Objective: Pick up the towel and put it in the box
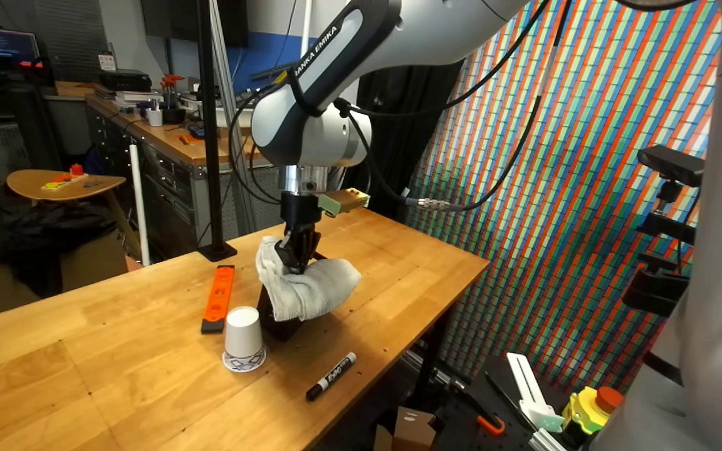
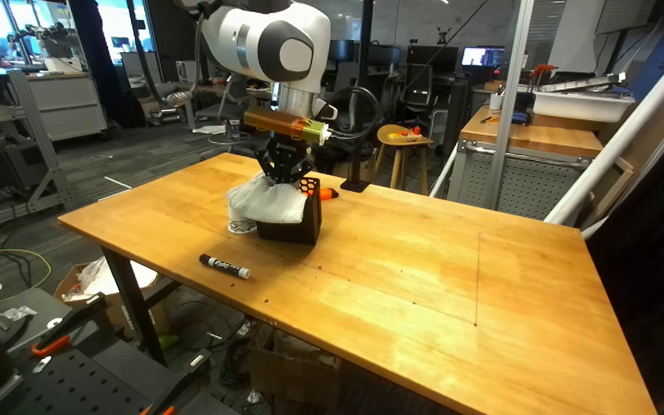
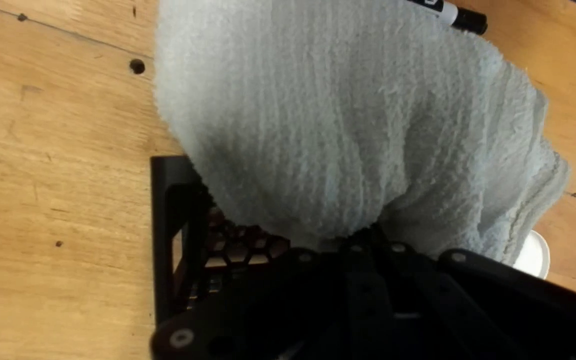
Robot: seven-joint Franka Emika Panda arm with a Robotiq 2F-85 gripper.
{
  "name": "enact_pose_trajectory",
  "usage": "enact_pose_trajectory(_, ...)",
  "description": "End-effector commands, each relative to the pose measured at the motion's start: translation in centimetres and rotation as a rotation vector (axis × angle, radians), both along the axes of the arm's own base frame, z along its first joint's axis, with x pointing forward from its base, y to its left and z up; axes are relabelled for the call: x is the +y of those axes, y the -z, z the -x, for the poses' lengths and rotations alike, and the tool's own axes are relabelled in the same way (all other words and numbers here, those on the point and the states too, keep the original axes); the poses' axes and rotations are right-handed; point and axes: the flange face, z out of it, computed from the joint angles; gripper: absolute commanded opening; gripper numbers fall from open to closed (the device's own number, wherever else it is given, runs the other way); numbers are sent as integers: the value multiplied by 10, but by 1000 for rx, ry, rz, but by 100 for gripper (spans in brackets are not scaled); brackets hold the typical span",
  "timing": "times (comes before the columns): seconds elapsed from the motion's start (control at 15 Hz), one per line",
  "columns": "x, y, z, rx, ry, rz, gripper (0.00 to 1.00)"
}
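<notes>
1 towel (image 1: 314, 291) — jaws clamped on it, bunched over mouth of blk box (image 2: 291, 232), hanging out past rim | wht cup (image 1: 243, 338) upside-down just beside box — can't tell frm here if towel touches it | Expo mkr (image 1: 331, 377) nr table (image 2: 424, 276) edge | orange level (image 1: 218, 297) flat nr cup

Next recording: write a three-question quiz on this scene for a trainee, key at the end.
1. True or false: the gripper is holding the white towel, part of which hangs outside the black box.
2. How does the paper cup stand? A) upright B) upside down C) on its side
3. Short answer: which item peeks past the towel at the top of the wrist view?

Key: 1. True. 2. B. 3. The Expo marker.
</notes>
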Motion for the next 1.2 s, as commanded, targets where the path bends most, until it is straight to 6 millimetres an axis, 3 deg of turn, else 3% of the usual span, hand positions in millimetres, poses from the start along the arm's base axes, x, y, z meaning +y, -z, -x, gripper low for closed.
enact_pose_trajectory(0.0, -3, 11, 3, 11, 22, -17, 0)
enact_pose_trajectory(0.4, 13, 23, -5, 23, 7, -17, 0)
enact_pose_trajectory(0.93, 68, 24, -47, -45, -47, -44, 0)
enact_pose_trajectory(1.13, 68, 20, -49, -46, -53, -35, 0)
